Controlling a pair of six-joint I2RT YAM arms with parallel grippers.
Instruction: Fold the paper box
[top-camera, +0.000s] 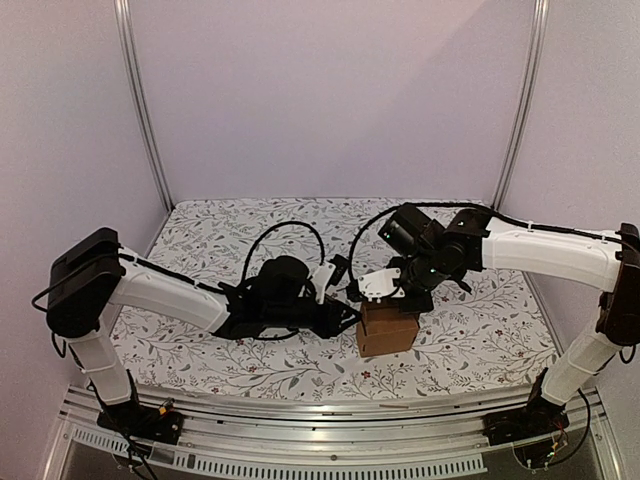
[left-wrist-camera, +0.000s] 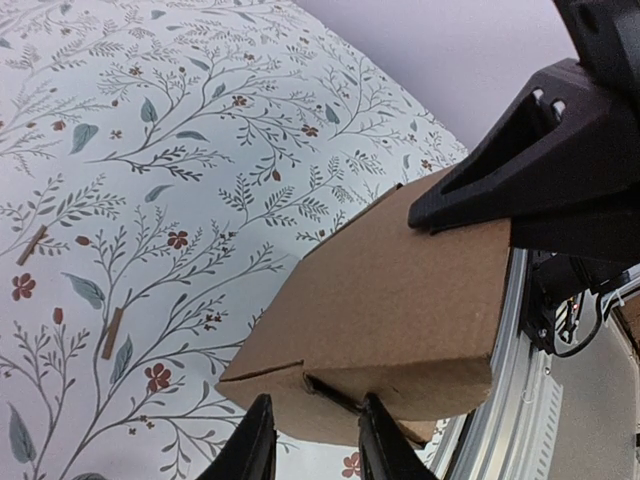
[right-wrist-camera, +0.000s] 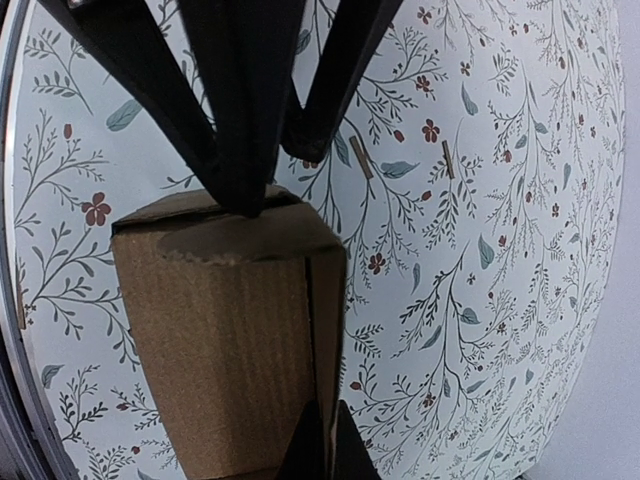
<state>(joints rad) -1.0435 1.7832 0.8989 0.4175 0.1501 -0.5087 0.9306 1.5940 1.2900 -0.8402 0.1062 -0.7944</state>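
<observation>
The paper box (top-camera: 388, 332) is a small brown cardboard cuboid standing on the floral cloth near the front middle. My left gripper (top-camera: 352, 318) is at its left side. In the left wrist view the box (left-wrist-camera: 400, 290) fills the centre, and the left gripper (left-wrist-camera: 315, 425) is mostly shut, its fingertips (left-wrist-camera: 372, 425) against a lower flap and slot. My right gripper (top-camera: 398, 303) reaches down onto the box top. In the right wrist view the right gripper (right-wrist-camera: 328, 440) is pinched on a thin side wall of the box (right-wrist-camera: 220, 350).
The floral cloth (top-camera: 230, 250) covers the table. An aluminium rail (top-camera: 330, 405) runs along the near edge, close to the box. Purple walls and two metal posts (top-camera: 150, 110) close in the back and sides. Small brown scraps (left-wrist-camera: 112, 333) lie on the cloth.
</observation>
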